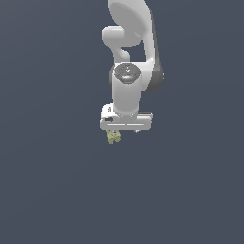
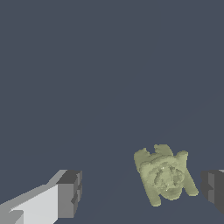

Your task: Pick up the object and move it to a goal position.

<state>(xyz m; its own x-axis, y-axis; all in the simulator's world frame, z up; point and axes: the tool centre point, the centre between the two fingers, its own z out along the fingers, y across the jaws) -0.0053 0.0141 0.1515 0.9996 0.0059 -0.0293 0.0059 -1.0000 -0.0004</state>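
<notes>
Your gripper is spread wide, and the object lies between its fingers, nearer one and touching neither. You have only bare floor around the object.

The object looks matt and rough, perhaps clay-like; gripper smooth, plastic-like.

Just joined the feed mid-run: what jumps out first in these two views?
The white arm dominates the exterior view, hanging over a bare dark floor. Just below its gripper lies the lumpy yellowish-olive object. In the wrist view, the object lies between the spread fingers, untouched and nearer one of them.
</notes>
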